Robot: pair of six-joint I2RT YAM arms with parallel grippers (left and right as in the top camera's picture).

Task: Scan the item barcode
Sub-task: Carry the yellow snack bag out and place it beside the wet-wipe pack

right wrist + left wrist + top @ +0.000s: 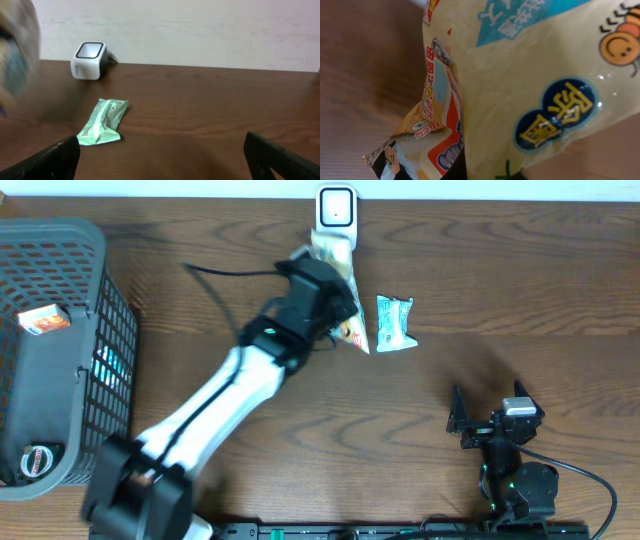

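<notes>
Dark wooden bench point(520, 290) beneath a pale wall point(200, 25): the left claw point(328, 285), clamped tight on a yellow printed snack bag point(353, 332), holds it just in front of the white scanner point(337, 208) at the far edge; the bag's wrapper fills the left wrist view. A green packet point(395, 323) lies flat just right of the bag; the right claw point(487, 408) sits near the front edge, jaws spread wide and holding nothing; a grey mesh basket point(110, 330) stands at far left.
</notes>
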